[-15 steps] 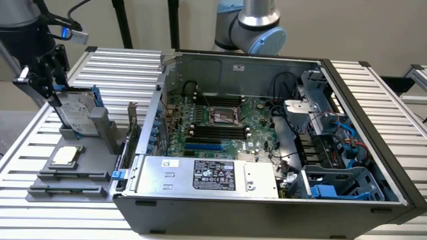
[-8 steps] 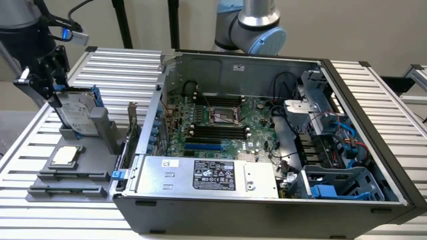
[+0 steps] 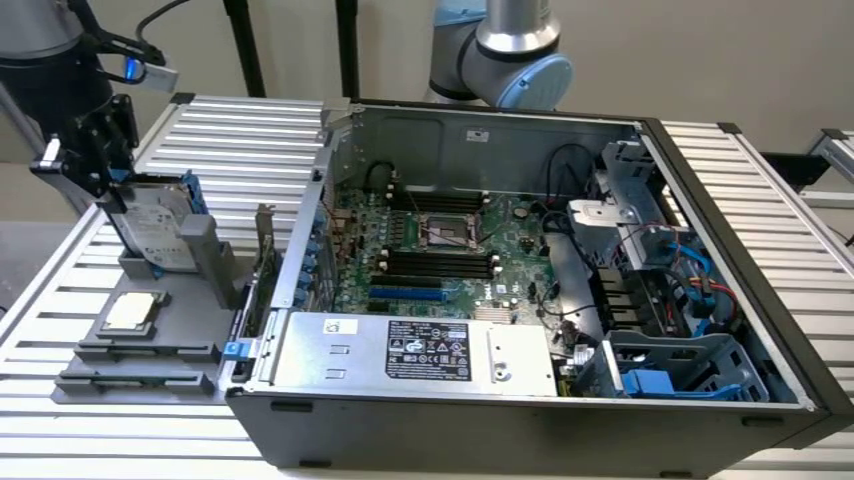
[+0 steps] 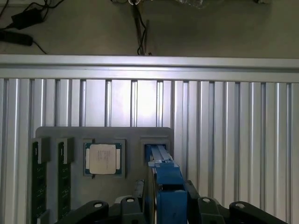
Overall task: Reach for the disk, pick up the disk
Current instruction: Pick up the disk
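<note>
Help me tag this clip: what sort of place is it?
Likely a robotics lab bench for computer assembly: a slatted aluminium table, an open computer case, and a grey fixture holding the disk upright.

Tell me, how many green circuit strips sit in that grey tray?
2: one green strip in the grey tray's outermost slot, the other between it and the square chip. Others may be hidden.

Arm [image 3: 518,20]: silver-grey tube, rounded joint with light blue cap [image 3: 531,85]. Wrist [image 3: 40,30]: dark grey cylinder, black cables [image 3: 94,25] looping off it, small silver plug [image 3: 144,72] glowing blue. Gripper [image 3: 114,190] [image 4: 166,200]: black, angular, silver bolt [image 3: 51,152] at side. Wrist view: black linkage bars [image 4: 84,212], four round silver pins [image 4: 96,204].
</note>
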### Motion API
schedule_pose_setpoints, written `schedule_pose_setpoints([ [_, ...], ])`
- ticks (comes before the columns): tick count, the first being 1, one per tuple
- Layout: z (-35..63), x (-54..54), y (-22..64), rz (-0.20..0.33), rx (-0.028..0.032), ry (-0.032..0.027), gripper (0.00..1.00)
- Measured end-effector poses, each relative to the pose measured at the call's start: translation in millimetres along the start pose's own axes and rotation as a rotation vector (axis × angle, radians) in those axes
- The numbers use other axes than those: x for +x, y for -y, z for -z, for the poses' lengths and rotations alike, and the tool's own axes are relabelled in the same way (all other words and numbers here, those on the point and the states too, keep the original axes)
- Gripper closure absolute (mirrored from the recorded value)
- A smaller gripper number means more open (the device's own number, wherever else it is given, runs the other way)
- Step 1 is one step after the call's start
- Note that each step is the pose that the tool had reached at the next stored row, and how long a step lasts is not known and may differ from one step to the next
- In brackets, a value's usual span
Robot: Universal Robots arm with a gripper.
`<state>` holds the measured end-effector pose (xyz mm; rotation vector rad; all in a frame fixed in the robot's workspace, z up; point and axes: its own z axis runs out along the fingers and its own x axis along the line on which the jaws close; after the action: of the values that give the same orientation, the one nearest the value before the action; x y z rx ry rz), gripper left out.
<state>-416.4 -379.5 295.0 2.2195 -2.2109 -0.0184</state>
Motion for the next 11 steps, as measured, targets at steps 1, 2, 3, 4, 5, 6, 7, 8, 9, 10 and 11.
schedule_pose_setpoints([
  [1,0.0,0.0,0.0,0.0,-0.0001,0.0,0.55],
  [2,-0.1,0.0,0.0,0.0,0.0001,0.0,0.55],
  [3,-0.5,0.0,0.0,0.0,0.0001,0.0,0.55],
  [4,-0.8,0.0,0.0,0.0,-0.0005,0.0,0.55],
  [5,-0.8,0.0,0.0,0.0,-0.0006,0.0,0.55],
  [6,-0.9,0.0,0.0,0.0,-0.0009,0.0,0.55],
  [7,-0.9,0.0,0.0,0.0,-0.0012,0.0,0.55],
  [8,-1.0,-0.1,0.0,0.0,-0.0015,0.0,0.55],
  [9,-1.0,-0.1,0.0,0.0,-0.0015,0.0,0.55],
  [10,-1.0,-0.1,0.0,0.0,-0.0017,0.0,0.55],
  [11,-1.0,-0.1,0.0,0.0,-0.0017,0.0,0.55],
])
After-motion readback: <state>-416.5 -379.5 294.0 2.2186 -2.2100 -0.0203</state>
